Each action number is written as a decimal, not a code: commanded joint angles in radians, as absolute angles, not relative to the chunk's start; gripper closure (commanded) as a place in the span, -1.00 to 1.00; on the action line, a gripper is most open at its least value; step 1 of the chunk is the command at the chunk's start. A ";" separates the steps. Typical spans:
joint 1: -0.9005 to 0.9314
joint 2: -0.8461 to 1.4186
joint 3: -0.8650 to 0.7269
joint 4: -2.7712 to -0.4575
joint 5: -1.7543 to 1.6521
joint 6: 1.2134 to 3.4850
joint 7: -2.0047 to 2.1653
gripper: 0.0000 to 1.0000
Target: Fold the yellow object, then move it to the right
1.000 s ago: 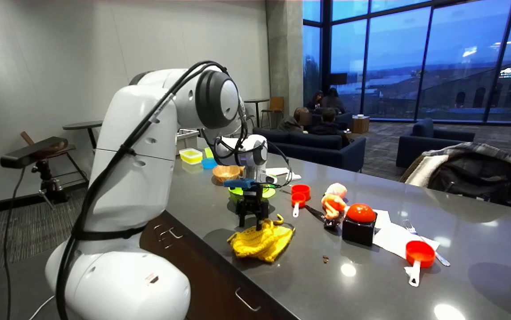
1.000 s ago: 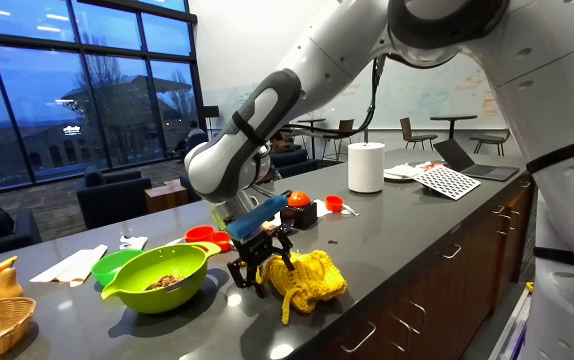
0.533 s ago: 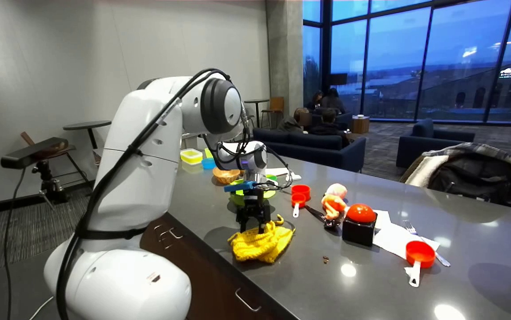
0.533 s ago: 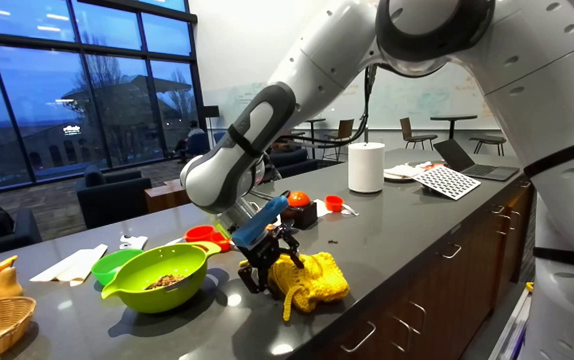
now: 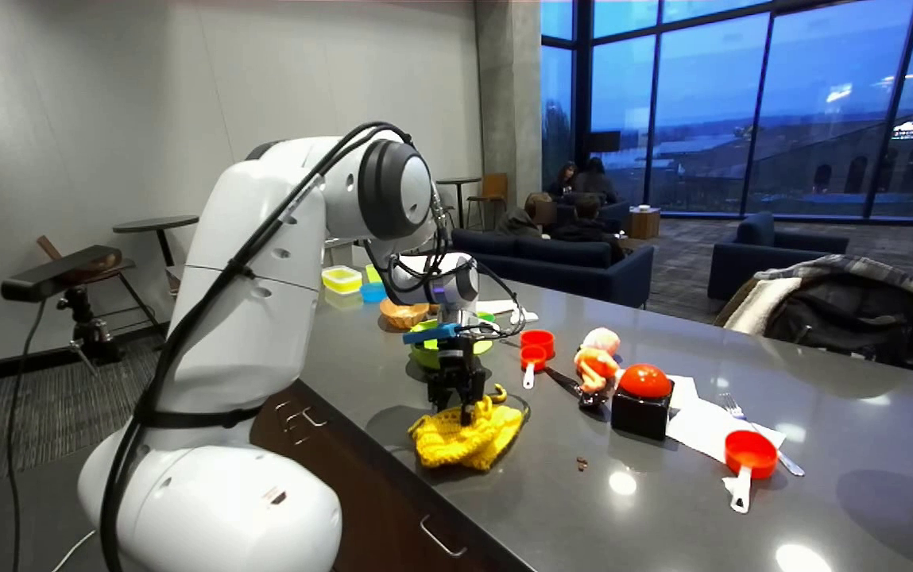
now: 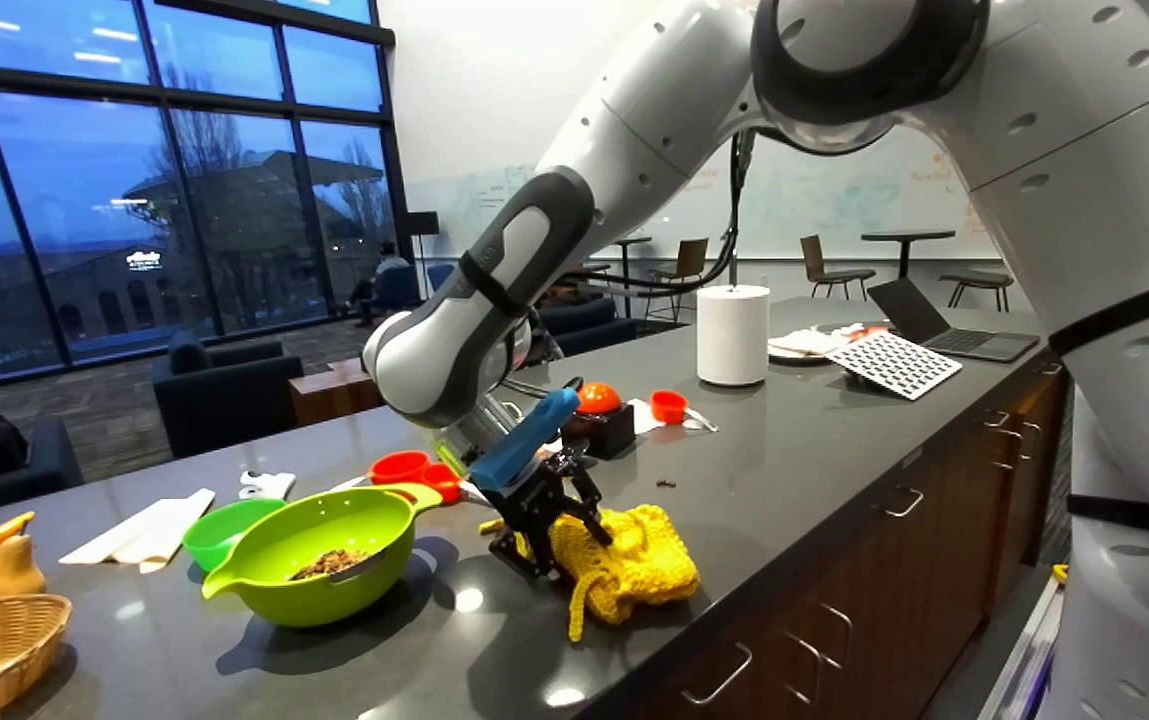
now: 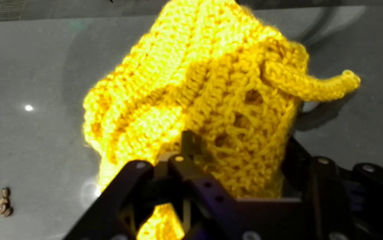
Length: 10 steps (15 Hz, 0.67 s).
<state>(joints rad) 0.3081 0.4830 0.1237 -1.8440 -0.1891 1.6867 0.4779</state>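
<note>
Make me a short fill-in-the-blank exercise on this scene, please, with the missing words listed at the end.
The ribbed cloth is ____ in colour.
In the wrist view, the fingers stand ____, not together.
Both exterior views show ____ red cups.
The red dome sits on a ____ box.

Missing words: yellow; apart; three; black.

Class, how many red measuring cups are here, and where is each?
3. In an exterior view, a larger cup and a smaller cup sit close together near the lime-green bowl; a third cup sits right of the red-topped black box. Others may hide behind the arm.
</note>
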 commanded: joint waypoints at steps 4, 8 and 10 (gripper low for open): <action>0.312 0.492 0.120 -1.843 -0.192 1.790 0.436 0.75; 0.291 0.463 0.113 -1.887 -0.171 1.816 0.421 1.00; 0.268 0.421 0.114 -1.938 -0.136 1.843 0.405 0.98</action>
